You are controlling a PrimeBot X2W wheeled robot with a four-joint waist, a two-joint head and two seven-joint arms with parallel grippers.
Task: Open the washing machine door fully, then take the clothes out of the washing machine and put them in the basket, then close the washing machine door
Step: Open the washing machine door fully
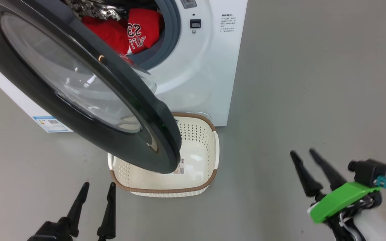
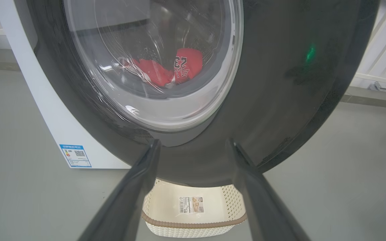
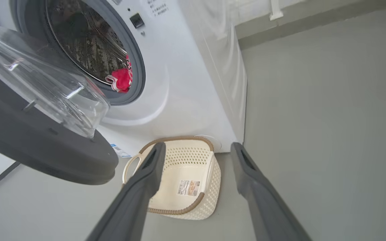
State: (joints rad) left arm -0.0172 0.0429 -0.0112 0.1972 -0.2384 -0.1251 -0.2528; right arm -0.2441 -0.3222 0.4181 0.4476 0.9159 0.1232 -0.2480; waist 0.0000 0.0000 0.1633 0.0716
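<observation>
The white washing machine (image 1: 199,67) stands ahead with its round black-rimmed door (image 1: 79,87) swung partly open over the cream basket (image 1: 199,147) on the floor. Red clothes (image 1: 136,30), one printed 23, lie in the drum mouth. The clothes (image 2: 169,68) show through the door's glass in the left wrist view, and a red piece (image 3: 122,79) shows at the gasket in the right wrist view. My left gripper (image 1: 99,189) is open, low, in front of the door (image 2: 280,83). My right gripper (image 1: 304,152) is open too, well right of the basket (image 3: 193,167).
Grey floor (image 1: 313,83) spreads wide to the right of the machine and in front of the basket. A blue label (image 1: 50,123) marks the machine's lower corner. White railing (image 2: 380,50) stands behind the machine in the left wrist view.
</observation>
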